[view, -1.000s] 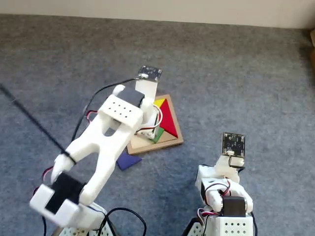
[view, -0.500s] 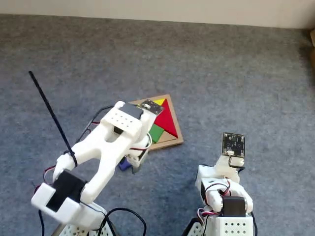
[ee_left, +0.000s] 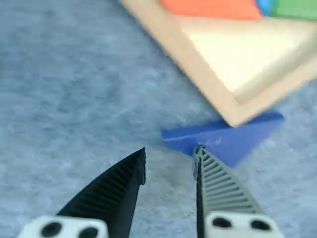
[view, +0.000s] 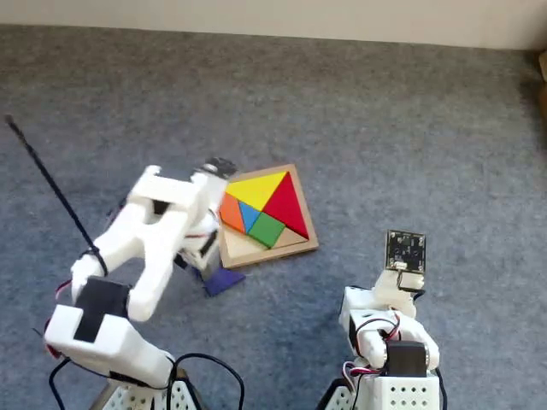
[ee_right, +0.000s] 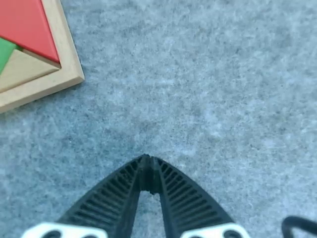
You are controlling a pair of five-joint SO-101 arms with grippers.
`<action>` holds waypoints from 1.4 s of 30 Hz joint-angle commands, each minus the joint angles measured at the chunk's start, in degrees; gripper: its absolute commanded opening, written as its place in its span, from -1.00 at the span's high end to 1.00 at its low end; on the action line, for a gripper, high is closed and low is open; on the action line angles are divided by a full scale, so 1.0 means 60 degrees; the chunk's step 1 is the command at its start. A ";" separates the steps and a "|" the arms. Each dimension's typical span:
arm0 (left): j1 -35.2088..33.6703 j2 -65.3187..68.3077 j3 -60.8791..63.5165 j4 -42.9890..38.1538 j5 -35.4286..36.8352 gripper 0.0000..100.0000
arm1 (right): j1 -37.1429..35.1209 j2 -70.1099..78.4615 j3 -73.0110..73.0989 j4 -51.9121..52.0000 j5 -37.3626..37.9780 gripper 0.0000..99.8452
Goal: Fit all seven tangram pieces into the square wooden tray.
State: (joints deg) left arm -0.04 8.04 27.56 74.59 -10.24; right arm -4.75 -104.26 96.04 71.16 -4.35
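Blue piece (ee_left: 233,136) lay on the carpet just outside the tray's (ee_left: 188,59) corner, directly ahead of the open left hand (ee_left: 169,156), its long edge crosswise. Closed right hand (ee_right: 147,161) was well apart.

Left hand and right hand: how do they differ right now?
The left hand is open; the right hand is shut. The left hand hangs at the blue piece by the tray corner; the right hand sits over bare carpet, apart from the tray. Both hold nothing.
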 commanded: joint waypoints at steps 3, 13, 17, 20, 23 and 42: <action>-0.0945 0.0095 -0.1194 0.0176 -0.0088 0.68 | 0.0095 -0.0125 0.1370 0.0066 -0.0088 0.98; 0.1033 -0.1033 -0.1824 0.2418 0.0806 0.68 | 0.0095 -0.0125 0.1370 0.0066 -0.0088 0.98; 0.2645 -0.2264 -0.0447 0.2256 0.0879 0.68 | 0.0095 -0.0125 0.1370 0.0066 -0.0088 0.98; 0.3597 -0.2894 0.0930 0.1275 0.0879 0.68 | 0.0095 -0.0125 0.1370 0.0066 -0.0088 0.98; 0.3641 -0.2996 0.2117 -0.0103 0.0864 0.68 | 0.0095 -0.0125 0.1370 0.0066 -0.0088 0.98; -0.2278 -0.3084 0.1326 -0.2242 -0.0806 0.68 | 0.0095 -0.0125 0.1370 0.0066 -0.0088 0.98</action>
State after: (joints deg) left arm -9.36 -9.10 42.33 59.91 -14.90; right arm -4.75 -104.26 96.04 71.16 -4.35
